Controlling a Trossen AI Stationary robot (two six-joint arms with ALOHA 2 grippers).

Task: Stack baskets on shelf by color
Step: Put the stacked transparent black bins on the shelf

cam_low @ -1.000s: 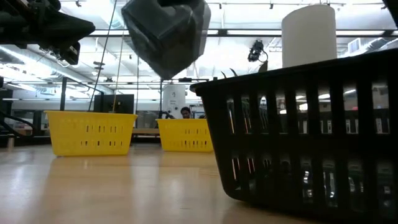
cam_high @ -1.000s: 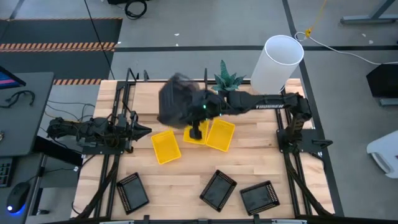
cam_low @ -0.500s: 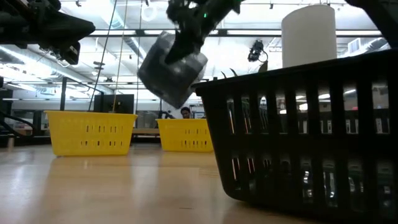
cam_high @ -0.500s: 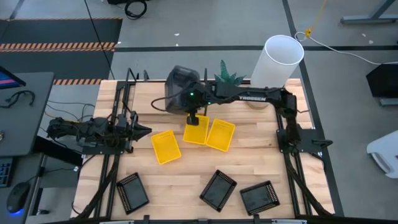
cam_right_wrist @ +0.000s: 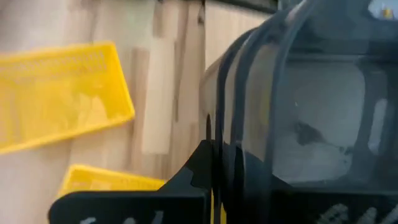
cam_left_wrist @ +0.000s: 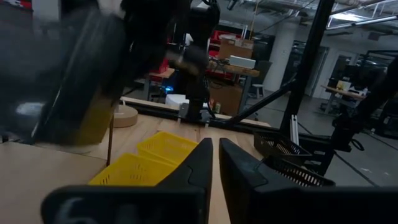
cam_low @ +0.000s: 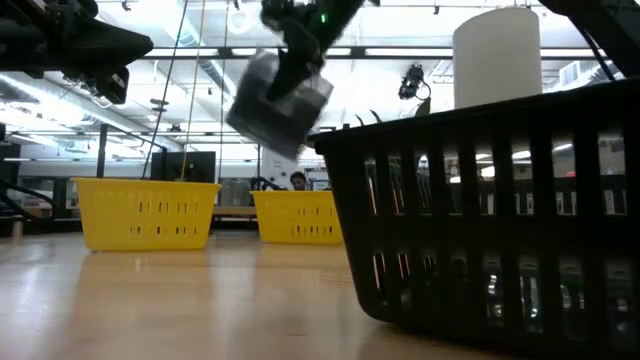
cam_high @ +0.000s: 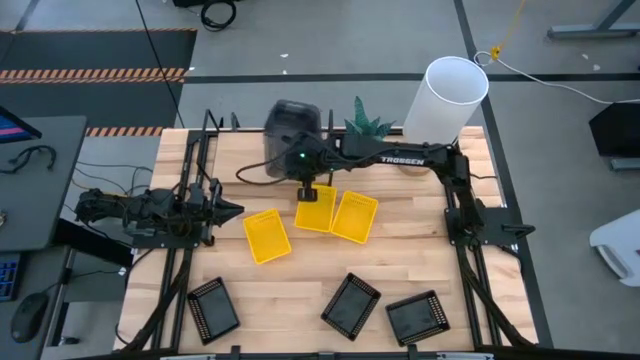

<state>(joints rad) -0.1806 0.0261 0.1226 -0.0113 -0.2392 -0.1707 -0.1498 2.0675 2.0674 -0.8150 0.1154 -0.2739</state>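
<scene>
Moved toward the pale wooden shelf (cam_high: pixel 240 128), right gripper (cam_high: pixel 303 160) clamps dark grey rounded plastic basket (cam_high: pixel 291 122); next: lower, release.

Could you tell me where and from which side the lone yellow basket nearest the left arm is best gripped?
Take the yellow basket by one long side wall, coming straight down from above: it sits upright and open-topped, apart from the other two, so a thin wall probably fits between the fingers. The left tool waits just beside it; the right tool holds a dark grey basket.
</scene>
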